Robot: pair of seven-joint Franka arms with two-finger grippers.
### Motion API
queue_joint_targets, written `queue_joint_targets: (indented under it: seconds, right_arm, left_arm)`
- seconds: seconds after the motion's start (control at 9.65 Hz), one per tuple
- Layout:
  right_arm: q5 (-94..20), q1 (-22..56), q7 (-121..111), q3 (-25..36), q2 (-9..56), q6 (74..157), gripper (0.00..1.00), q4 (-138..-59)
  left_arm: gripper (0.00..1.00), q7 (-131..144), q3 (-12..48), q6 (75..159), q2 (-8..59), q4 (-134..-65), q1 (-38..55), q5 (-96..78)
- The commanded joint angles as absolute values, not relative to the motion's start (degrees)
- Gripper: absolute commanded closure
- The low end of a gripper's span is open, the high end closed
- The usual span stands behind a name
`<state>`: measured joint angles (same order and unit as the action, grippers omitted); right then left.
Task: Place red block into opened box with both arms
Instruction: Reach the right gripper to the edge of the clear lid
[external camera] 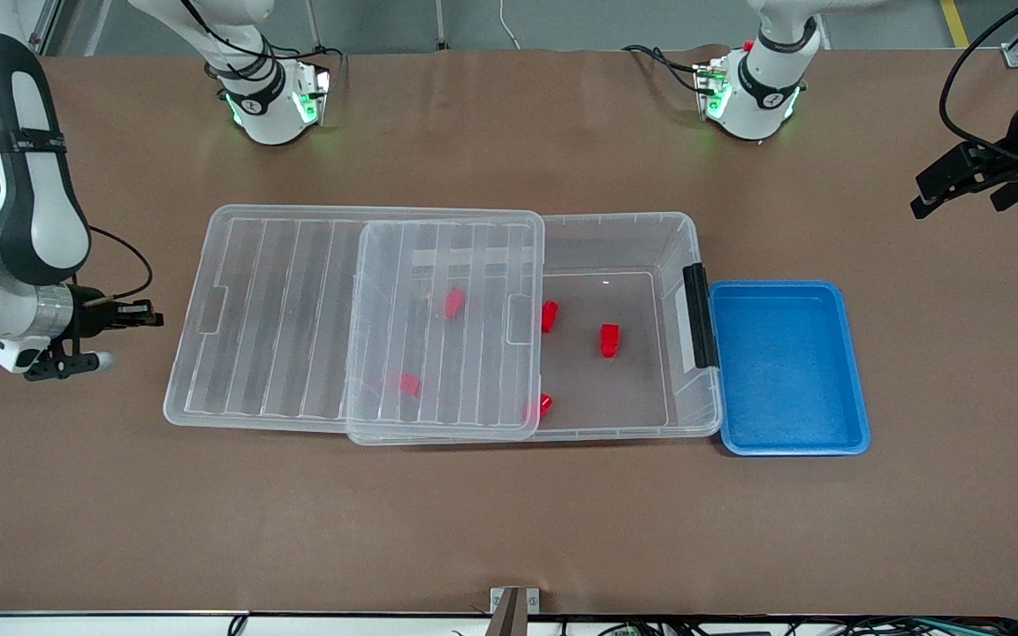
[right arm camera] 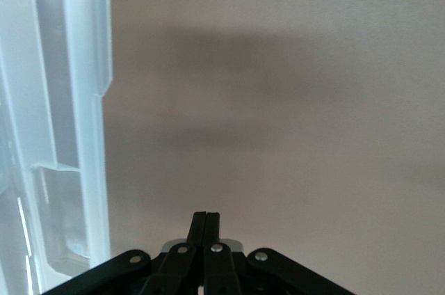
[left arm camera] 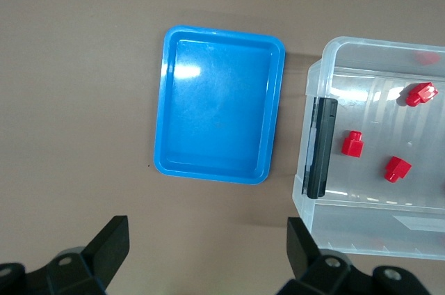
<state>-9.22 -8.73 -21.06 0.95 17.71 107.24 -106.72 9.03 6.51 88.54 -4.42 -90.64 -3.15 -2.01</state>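
Observation:
The clear box (external camera: 690, 265) lies mid-table with its black latch (external camera: 697, 314) toward the left arm's end. Its ribbed clear lid (external camera: 279, 318) is slid toward the right arm's end and covers about half of the box. Several red blocks lie inside: three red blocks are in the uncovered part, and others show through the lid. My right gripper (external camera: 154, 316) (right arm camera: 206, 220) is shut on nothing, low over the table beside the lid's end. My left gripper (external camera: 923, 198) (left arm camera: 207, 238) hangs open and empty over bare table past the blue tray.
A blue tray (external camera: 787, 367) (left arm camera: 219, 104) sits empty against the box's latch end. Both arm bases (external camera: 275, 110) (external camera: 752, 102) stand along the table edge farthest from the front camera. Brown table surface surrounds the box.

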Motion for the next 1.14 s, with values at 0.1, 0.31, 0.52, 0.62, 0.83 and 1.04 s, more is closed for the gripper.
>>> queue_joint_targets:
  seconds: [0.1,0.31,0.52,0.62,0.83,1.04]
  right_arm:
    - [-12.29,-7.21,-21.89,0.97,17.23,106.44,1.0,-107.31]
    - [-12.57,-7.12,-21.97,0.97,17.75,106.0,1.0,-107.31]
    - [-12.83,-7.03,-21.8,0.88,17.84,104.43,1.0,-106.7]
    - [-12.92,-7.12,-21.71,0.88,17.93,102.76,1.0,-105.66]
    - [-16.68,-7.03,-21.71,0.88,18.46,101.17,1.0,-105.21]
    - [-17.05,-6.94,-21.36,0.79,19.07,98.89,1.0,-103.81]
  left_arm:
    - [0.0,8.09,6.24,87.37,-4.83,-92.37,-3.25,-3.08]
    - [0.0,7.82,5.54,86.22,-5.1,-91.68,-3.34,-3.08]
    - [0.0,7.82,5.54,85.43,-5.01,-91.23,-3.25,-3.25]
    - [0.0,7.82,5.54,85.43,-4.84,-91.23,-3.25,-3.25]
    - [0.0,7.12,5.54,85.43,-4.83,-91.23,-3.25,-3.25]
    - [0.0,7.03,5.45,85.43,-4.83,-91.23,-3.25,-3.25]
